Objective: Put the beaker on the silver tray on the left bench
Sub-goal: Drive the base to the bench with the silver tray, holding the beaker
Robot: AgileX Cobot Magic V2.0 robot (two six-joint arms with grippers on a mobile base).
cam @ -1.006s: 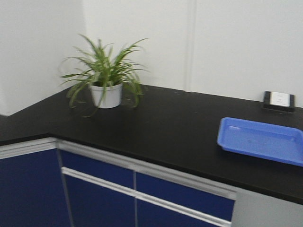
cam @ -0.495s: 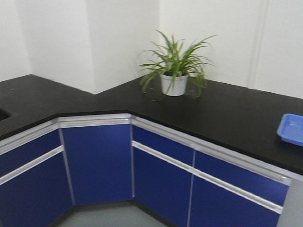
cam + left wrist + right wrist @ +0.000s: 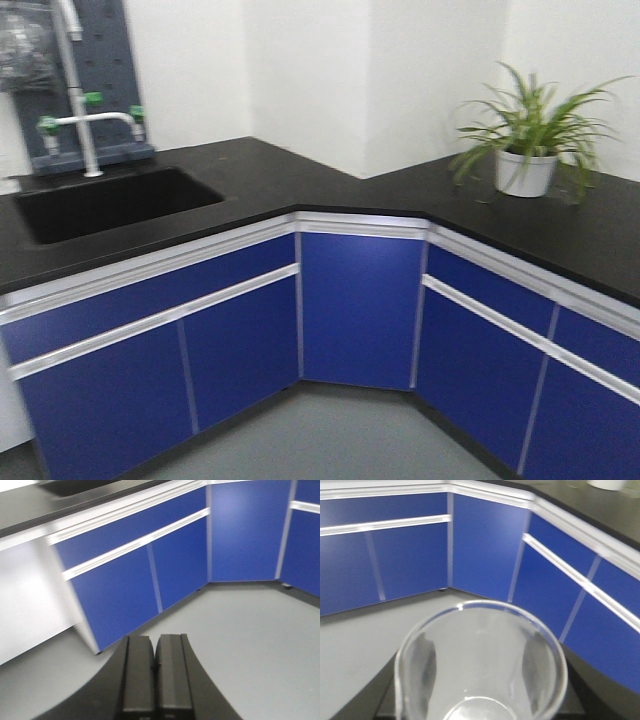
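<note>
Sink (image 3: 110, 200) being viewed at left of black worktop (image 3: 290, 180), potted plant (image 3: 527, 140) at right. Left end effector (image 3: 154, 672) being held closed, empty, over grey floor (image 3: 250, 630). Beaker (image 3: 480, 652) being gripped upright by right end effector (image 3: 480, 692), above floor.

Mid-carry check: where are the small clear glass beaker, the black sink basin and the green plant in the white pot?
small clear glass beaker (image 3: 480, 675): right wrist view, inside of the glass below the rim.
black sink basin (image 3: 110, 205): front-facing view, bare basin floor.
green plant in the white pot (image 3: 526, 172): front-facing view, pot's side.
</note>
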